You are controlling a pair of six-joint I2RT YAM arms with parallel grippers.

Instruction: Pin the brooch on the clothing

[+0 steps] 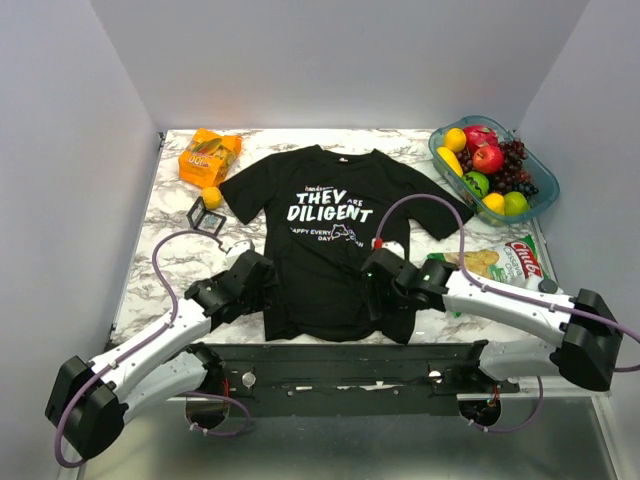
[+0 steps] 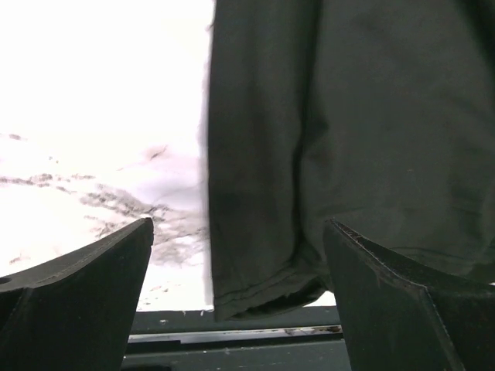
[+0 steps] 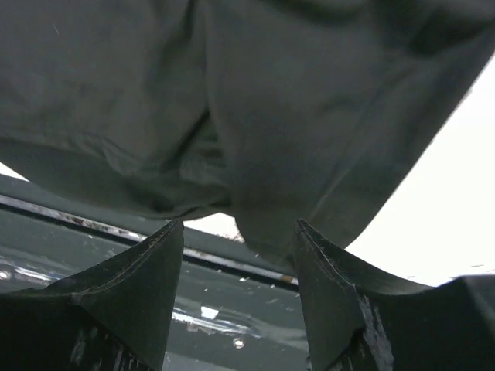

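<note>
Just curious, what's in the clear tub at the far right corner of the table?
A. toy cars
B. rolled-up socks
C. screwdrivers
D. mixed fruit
D: the tub holds red apples, dark grapes and some yellow and green fruit.

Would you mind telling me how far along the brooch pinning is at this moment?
The T-shirt lies spread print-up on the table. The left end effector and right end effector sit open at its near hem, holding nothing. No brooch is visible in any view, so fetching and pinning it remain.
</note>
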